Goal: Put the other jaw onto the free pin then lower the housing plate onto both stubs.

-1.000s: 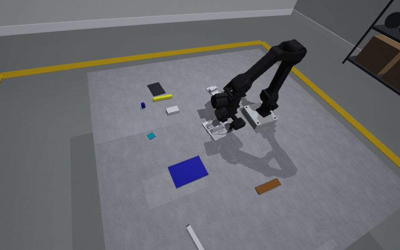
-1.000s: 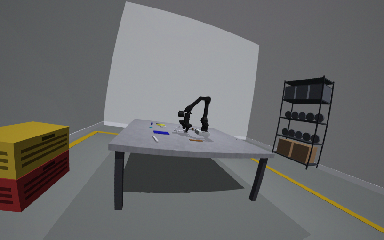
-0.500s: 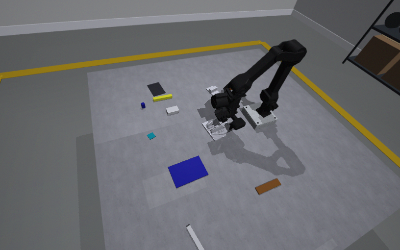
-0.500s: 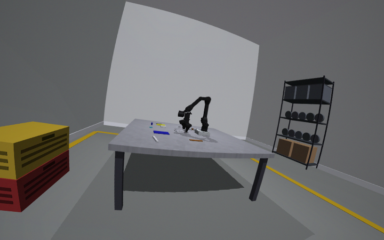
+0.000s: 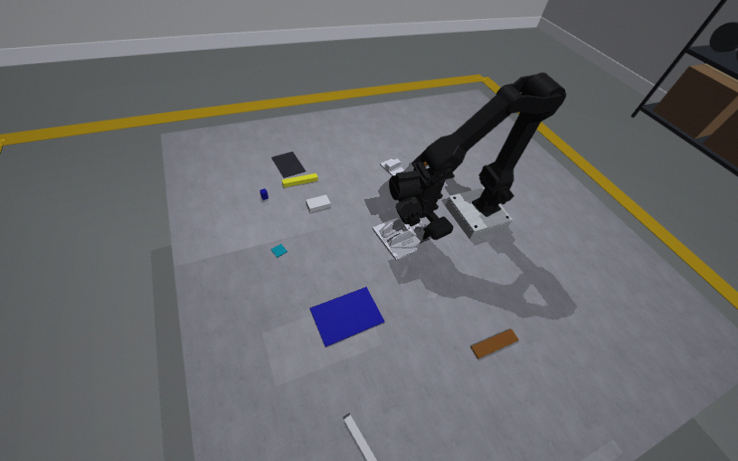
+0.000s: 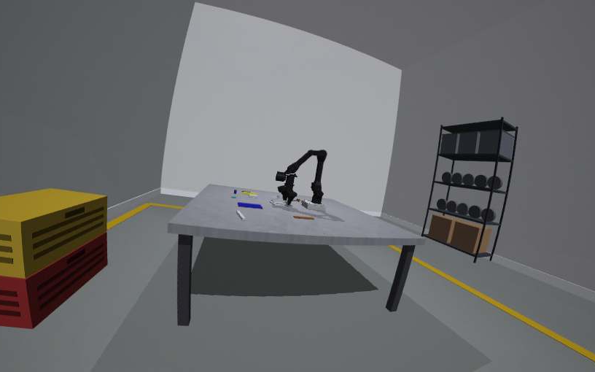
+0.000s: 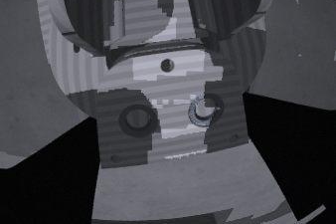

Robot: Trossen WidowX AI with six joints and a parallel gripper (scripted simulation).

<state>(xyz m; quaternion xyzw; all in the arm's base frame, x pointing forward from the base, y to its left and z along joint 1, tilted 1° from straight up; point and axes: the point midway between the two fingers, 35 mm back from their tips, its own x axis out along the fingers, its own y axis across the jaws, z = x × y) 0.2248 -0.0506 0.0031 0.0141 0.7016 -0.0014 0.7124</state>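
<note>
The pale housing plate [image 7: 174, 88] lies between my two black fingers in the wrist view; my gripper [image 7: 168, 111] [image 5: 420, 226] [image 6: 286, 201] is shut on its side edges. The left plate hole [image 7: 138, 120] shows a dark ring around a round grey top. The right plate hole [image 7: 205, 111] shows a bright, toothed-looking rim set off to one side. The left jaw [image 7: 82, 6] and right jaw [image 7: 234, 6] extend away beyond the plate, over the pale base [image 7: 60, 73] [image 5: 397, 251]. The plate hides the gear teeth and pins. I cannot tell whether it is level or fully down.
A white stepped part [image 5: 392, 165] lies behind my arm. A white block [image 5: 318, 202], yellow bar [image 5: 299, 181], black plate [image 5: 288, 164], blue cube [image 5: 263, 193] and teal tile [image 5: 279, 250] lie left. A blue panel [image 5: 347, 316] and orange bar [image 5: 495, 343] lie nearer the front.
</note>
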